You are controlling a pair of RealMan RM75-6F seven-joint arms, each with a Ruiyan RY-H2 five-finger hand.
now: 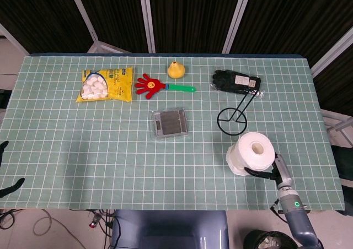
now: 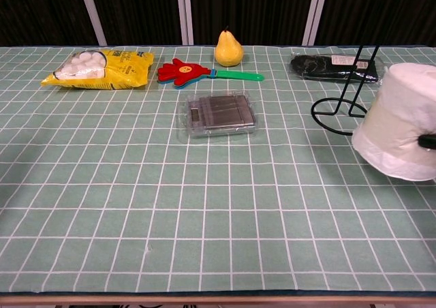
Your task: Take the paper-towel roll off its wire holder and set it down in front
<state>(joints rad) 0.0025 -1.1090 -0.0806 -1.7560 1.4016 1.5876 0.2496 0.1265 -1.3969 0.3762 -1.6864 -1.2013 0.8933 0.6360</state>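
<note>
The white paper-towel roll (image 1: 252, 152) is off its black wire holder (image 1: 233, 117) and sits low over the cloth just in front of the holder's ring, slightly tilted. My right hand (image 1: 269, 172) grips it from the near right side. In the chest view the roll (image 2: 400, 121) fills the right edge, partly covering the holder (image 2: 345, 100), and only a dark sliver of the right hand (image 2: 429, 142) shows. I cannot tell whether the roll touches the table. My left hand (image 1: 6, 166) shows only as dark fingertips spread apart at the left edge, holding nothing.
Along the far side lie a yellow marshmallow bag (image 1: 106, 84), a red hand-shaped clapper (image 1: 154, 85), a yellow pear (image 1: 176, 69) and packaged black gloves (image 1: 237, 82). A small scale in a clear case (image 1: 170, 123) sits mid-table. The table's front edge is close below the roll.
</note>
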